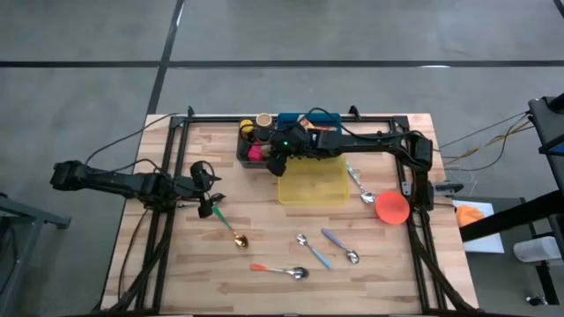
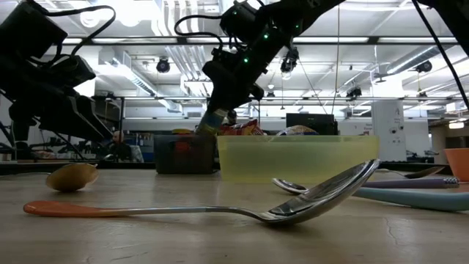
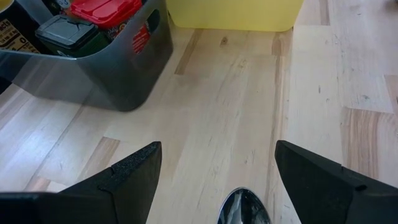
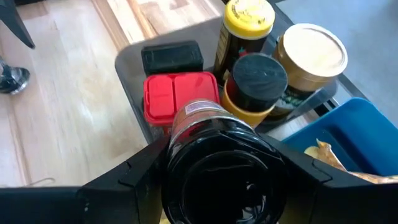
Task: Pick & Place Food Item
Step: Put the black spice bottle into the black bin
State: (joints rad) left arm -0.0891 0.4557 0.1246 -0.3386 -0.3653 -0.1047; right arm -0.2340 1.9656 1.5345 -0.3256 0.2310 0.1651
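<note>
My right gripper (image 1: 275, 160) hangs over the grey bin (image 1: 247, 151) at the table's far side, shut on a dark jar with a black lid (image 4: 217, 180). In the bin stand a red-lidded box (image 4: 177, 93), a yellow-capped bottle (image 4: 247, 18), a black-lidded jar (image 4: 256, 78) and a tan-lidded can (image 4: 311, 53). A yellow tub (image 1: 313, 185) rests on the table just near of the bin. My left gripper (image 3: 217, 180) waits open at the table's left, low over a spoon's bowl (image 3: 242, 208). My right gripper pinches the jar between its two fingers (image 4: 127, 180), one on each side of the jar just below its black lid (image 4: 217, 155). The fingers slant down from the table's right. The jar is lifted clear over the bin, tilted, its lower end (image 2: 212, 121) below the fingers.
A blue bin (image 1: 304, 119) with a snack bag stands behind the yellow tub. Several spoons (image 1: 300, 273) lie on the table's near half, and an orange bowl (image 1: 392, 208) sits at the right. Black frame rails run along the table's sides.
</note>
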